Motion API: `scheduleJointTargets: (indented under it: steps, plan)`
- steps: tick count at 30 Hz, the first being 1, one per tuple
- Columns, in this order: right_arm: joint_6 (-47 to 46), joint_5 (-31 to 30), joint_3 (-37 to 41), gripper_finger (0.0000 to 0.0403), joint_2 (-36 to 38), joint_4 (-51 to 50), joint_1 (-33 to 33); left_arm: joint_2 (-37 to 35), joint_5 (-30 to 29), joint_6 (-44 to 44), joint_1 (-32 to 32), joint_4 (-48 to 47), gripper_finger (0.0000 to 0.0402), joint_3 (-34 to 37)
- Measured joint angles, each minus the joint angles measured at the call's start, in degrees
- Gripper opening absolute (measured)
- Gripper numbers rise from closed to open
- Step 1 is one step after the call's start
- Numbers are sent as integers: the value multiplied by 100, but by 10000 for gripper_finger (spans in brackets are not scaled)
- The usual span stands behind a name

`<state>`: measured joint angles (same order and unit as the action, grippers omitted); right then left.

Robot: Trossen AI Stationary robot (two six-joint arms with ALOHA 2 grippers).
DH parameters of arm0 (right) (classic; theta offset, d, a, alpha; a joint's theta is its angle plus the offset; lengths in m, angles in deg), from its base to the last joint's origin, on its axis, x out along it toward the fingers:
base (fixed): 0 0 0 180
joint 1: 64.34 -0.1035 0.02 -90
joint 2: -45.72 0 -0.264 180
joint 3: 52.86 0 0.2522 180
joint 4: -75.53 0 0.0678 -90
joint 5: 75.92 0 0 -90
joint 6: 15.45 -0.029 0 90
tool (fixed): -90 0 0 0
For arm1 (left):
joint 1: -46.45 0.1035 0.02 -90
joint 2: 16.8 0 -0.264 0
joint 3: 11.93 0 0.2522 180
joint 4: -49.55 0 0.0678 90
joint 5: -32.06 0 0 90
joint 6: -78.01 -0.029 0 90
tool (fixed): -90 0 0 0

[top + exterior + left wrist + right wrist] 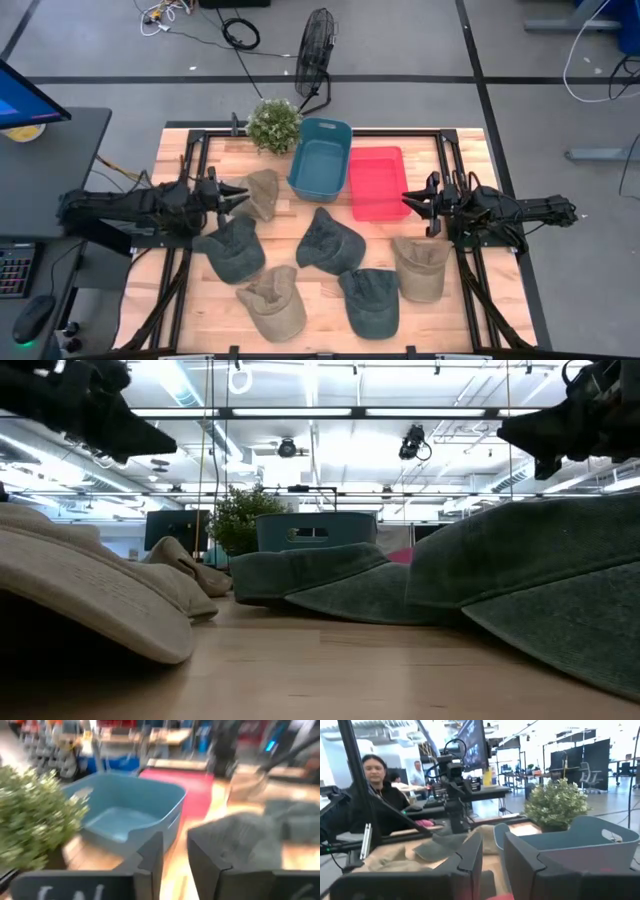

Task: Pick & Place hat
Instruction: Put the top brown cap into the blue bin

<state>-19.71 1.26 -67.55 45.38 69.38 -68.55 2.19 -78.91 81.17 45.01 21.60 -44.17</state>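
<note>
Several caps lie crown-up on the wooden table: a tan one, a dark green one, a dark one, a second tan one, a green one and a third tan one. My left gripper hovers above the table beside the first tan cap, its fingers a narrow gap apart and holding nothing. It faces the blue bin. My right gripper hovers at the red bin's right side, also narrowly open and empty.
A blue bin and the red bin stand side by side at the table's far middle. A potted plant stands to the left of the blue bin. People sit beyond the table's left side. Bare wood shows along the near edge.
</note>
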Motion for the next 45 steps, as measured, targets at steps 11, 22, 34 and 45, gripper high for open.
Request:
scheduleJointTargets:
  steps: [11,22,34,45]
  plan:
    - [-727,33,0,123,-105,9,0,2341,178,6,353,-1074,235,-715]
    - [-818,32,0,175,-396,-262,0,3945,-157,-74,353,-919,231,-715]
    - [-814,26,0,159,-415,-517,0,4508,-183,443,353,-366,22,-769]
    - [-814,22,0,157,-415,-515,0,4503,-479,357,-95,-1108,6,-2546]
